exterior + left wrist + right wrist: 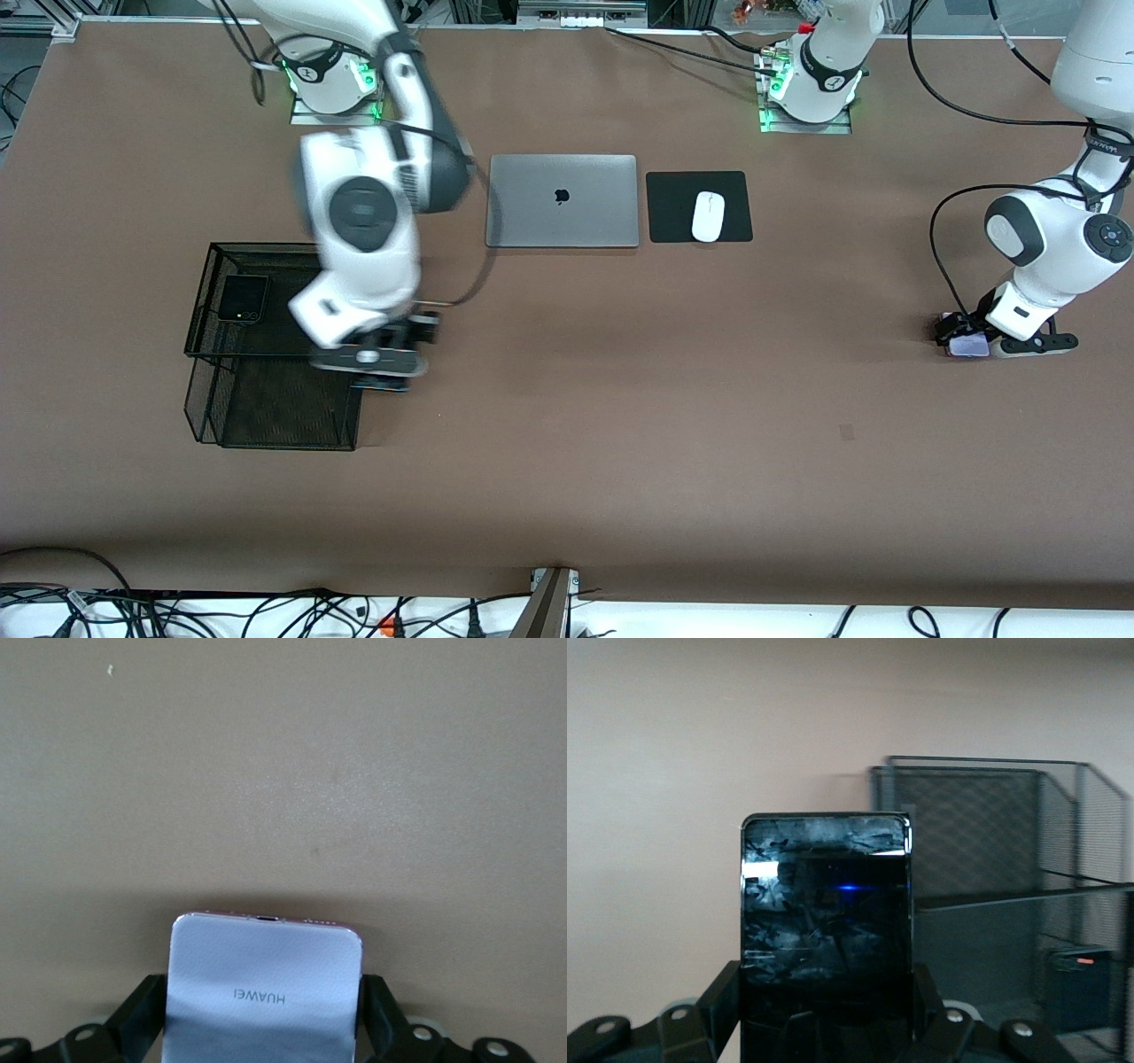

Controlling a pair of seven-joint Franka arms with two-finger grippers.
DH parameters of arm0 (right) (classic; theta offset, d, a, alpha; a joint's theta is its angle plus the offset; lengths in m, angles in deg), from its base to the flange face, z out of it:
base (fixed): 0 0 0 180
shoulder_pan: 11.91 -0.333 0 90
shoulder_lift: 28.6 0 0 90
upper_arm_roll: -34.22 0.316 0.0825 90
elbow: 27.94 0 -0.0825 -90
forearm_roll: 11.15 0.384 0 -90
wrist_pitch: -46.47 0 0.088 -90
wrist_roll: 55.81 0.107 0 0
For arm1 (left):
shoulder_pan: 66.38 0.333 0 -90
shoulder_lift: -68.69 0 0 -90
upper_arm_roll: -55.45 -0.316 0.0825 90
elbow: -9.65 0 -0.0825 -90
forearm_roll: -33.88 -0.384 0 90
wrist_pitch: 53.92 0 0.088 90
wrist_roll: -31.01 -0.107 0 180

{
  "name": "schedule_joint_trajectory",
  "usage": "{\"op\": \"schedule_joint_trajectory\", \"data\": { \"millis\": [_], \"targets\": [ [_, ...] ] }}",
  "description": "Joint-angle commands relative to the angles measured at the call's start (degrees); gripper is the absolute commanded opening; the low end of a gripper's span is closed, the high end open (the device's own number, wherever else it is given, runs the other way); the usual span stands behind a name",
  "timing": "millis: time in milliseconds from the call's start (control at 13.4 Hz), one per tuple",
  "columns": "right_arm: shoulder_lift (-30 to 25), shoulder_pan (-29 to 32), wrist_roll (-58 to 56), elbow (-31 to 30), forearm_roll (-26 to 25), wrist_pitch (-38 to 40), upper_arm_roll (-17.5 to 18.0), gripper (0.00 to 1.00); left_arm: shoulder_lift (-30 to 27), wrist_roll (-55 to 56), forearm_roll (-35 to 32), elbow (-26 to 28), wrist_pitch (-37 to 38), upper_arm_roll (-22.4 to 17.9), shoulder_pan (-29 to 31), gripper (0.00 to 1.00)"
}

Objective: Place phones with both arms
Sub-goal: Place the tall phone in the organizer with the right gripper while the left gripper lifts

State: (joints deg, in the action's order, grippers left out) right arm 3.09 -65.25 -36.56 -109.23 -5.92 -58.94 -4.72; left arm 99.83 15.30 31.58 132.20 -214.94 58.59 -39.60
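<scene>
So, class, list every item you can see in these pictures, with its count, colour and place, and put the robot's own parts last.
table: one, brown, under everything.
laptop: one, grey, lid shut, mid-table near the bases.
mouse pad: one, black, beside the laptop, toward the left arm's end.
mouse: one, white, on the mouse pad.
mesh basket: one, black, toward the right arm's end.
small black phone: one, in the basket's compartment farther from the front camera.
long black phone: one, held in the right claw.
lilac phone: one, pale, at the left arm's end, within the left claw.
right claw: black, shut on the long black phone, over the basket's edge.
left claw: black, low, around the lilac phone.
</scene>
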Motion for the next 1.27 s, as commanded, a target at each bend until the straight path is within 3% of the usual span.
{"op": "schedule_joint_trajectory", "data": {
  "millis": [0, 225, 300, 449, 749, 973, 1198],
  "targets": [
    [-9.6, 0.2, -8.9, -11.5, 0.0, -0.8, -4.0, 0.01, 0.3, 1.1, 0.2, -0.2, -0.5, 0.5, 0.5, 0.79],
    [-17.2, 0.3, -11.5, -23.4, 0.0, -5.8, -6.9, 0.01, 0.3, 2.0, 0.2, -0.3, -0.5, 0.5, 0.6, 0.36],
    [-20.3, 0.3, -12.3, -29.0, 0.0, -10.3, -7.0, 0.01, 0.2, 2.6, 0.2, -0.3, -0.3, 0.5, 0.5, 0.25],
    [-24.5, 0.3, -12.4, -36.7, 0.0, -16.4, -7.0, 0.01, -0.3, 3.5, 0.2, -0.8, 0.5, 0.6, 0.0, 0.13],
    [-25.8, 0.3, -12.0, -45.2, 0.0, -26.7, -6.9, 0.02, -1.5, 4.7, 0.2, -6.1, 12.3, 2.3, -0.1, 0.00],
    [-24.6, 0.2, -12.0, -46.3, 0.1, -29.7, -6.8, 0.02, -2.3, 7.6, 0.2, -9.7, 19.1, 4.5, -0.1, 0.00],
    [-22.9, -0.2, -11.3, -46.4, 1.4, -32.1, -6.3, 0.03, -2.2, 15.8, -0.2, -13.1, 24.8, 9.4, -0.8, 0.00]
  ]
}}
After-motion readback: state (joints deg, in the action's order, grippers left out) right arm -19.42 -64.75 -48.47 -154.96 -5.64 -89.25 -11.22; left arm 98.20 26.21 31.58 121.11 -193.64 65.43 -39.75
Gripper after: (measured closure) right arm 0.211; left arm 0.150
